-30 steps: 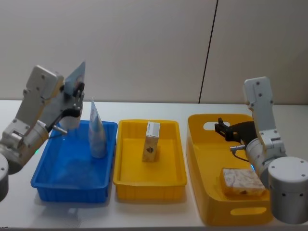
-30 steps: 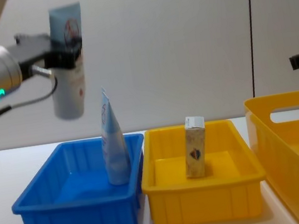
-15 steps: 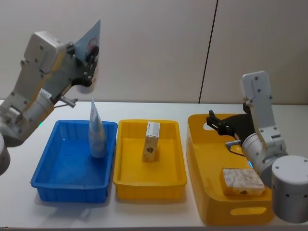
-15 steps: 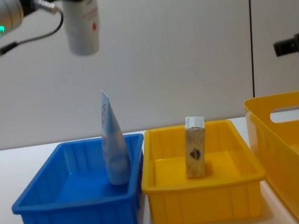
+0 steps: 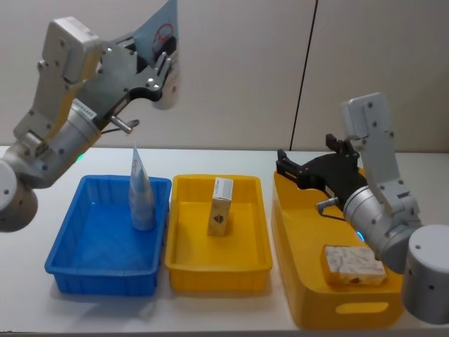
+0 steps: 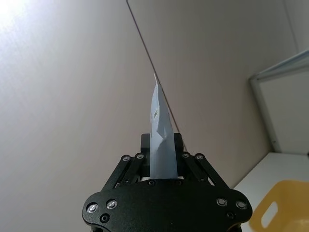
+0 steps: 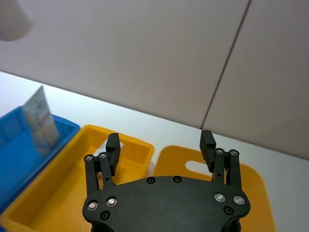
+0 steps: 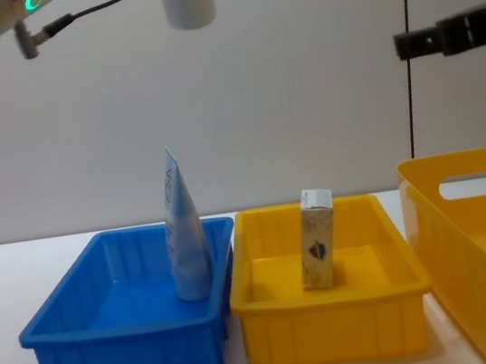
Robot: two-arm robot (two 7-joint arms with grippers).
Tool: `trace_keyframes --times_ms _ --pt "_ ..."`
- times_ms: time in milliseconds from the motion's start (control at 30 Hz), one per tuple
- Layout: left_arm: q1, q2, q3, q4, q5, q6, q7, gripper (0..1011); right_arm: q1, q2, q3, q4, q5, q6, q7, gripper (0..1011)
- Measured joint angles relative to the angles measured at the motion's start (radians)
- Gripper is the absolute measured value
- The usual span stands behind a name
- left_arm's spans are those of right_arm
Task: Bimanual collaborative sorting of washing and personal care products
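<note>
Nearest: a flat beige pack [image 5: 353,265] lies in the near end of the yellow handled bin [image 5: 286,232]. It is well below the R gripper's fingers and back toward the robot, close to the bin's R wall; the bin floor beyond it is bare. The blue tray [image 5: 102,281] and yellow tray [image 5: 217,277] sit side by side on the white table [image 5: 21,302], long rims just beside each other. The yellow tray's other rim is near the bin. The standing tube [image 5: 140,193] is upright, cap down, in the blue tray near the wall nxt to the yellow tray and well below the L fingers. Can't tell if it touches that wall; the tray floor to its L and front is open. The carton [image 5: 221,206] stands upright in the yellow tray, apart from all four walls, lower than the R fingertips and off to their L. The R gripper [image 5: 284,167] hovers over the bin's far L rim, fingers [image 7: 113,142] spread wide w/ nothing btwn them. Farthest up, the L gripper [image 5: 160,64] pinches the red-print tube [image 5: 160,31] across its body, crimped end up and cap hanging below the fingers. The tube is tilted, in free air above the seam btwn the trays and well clear of the standing tube's tip.
</note>
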Motion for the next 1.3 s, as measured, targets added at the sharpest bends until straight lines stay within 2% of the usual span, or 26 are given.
trace_keyframes --times_ms 133,267,433,867,1100,1300 --pt "-0.019 -0.018 0.001 0.03 -0.028 -0.028 -0.035 224 0.001 0.013 -0.006 -0.003 0.014 -0.023 0.039 1003" --pt "-0.033 -0.036 0.002 0.055 -0.05 -0.046 -0.063 224 0.002 0.021 -0.017 -0.002 0.008 -0.04 0.048 1004" --pt "-0.044 -0.052 0.002 0.078 -0.077 -0.059 -0.093 224 0.002 0.033 -0.038 0.006 -0.019 -0.073 0.049 1003" --pt "-0.059 -0.082 0.011 0.118 -0.159 -0.043 -0.172 224 0.007 0.074 -0.107 0.048 -0.135 -0.234 0.028 1003" --pt "-0.063 -0.09 0.021 0.132 -0.188 -0.025 -0.198 224 0.008 0.081 -0.126 0.053 -0.172 -0.279 0.019 1003" --pt "-0.066 -0.095 0.029 0.141 -0.207 -0.015 -0.214 224 0.011 0.079 -0.136 0.054 -0.191 -0.293 0.018 1004"
